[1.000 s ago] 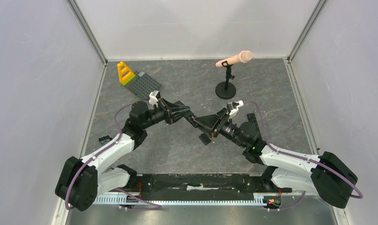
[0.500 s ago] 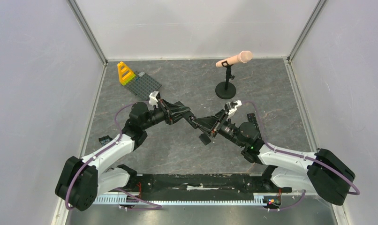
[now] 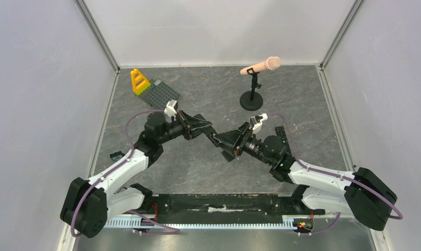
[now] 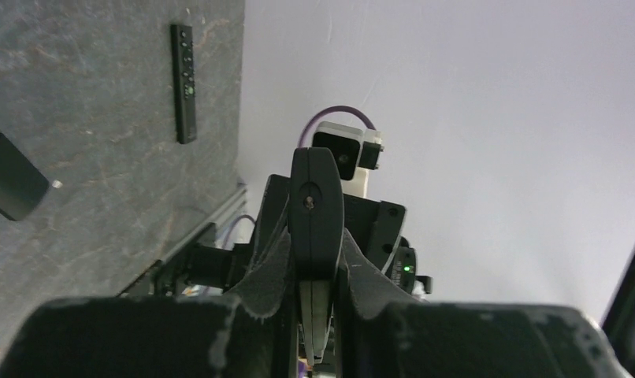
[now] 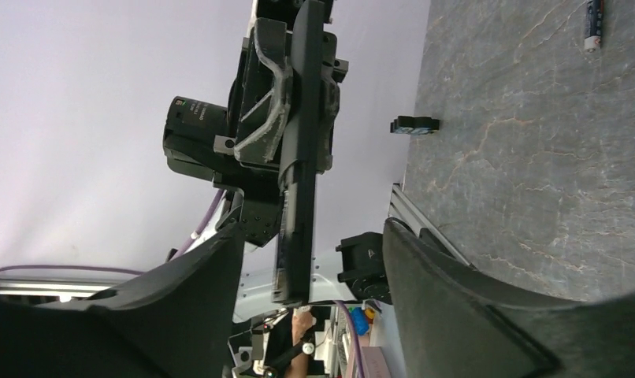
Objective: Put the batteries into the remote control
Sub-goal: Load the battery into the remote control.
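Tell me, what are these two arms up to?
Two robot arms are working on a slim black remote control, which is held up off the table. The left pincer is clamped shut on it. The right pincer is open, with a finger on either side of the remote's free end, not gripping. One battery lies on the table, not yet loaded. A second remote with buttons also lies there.
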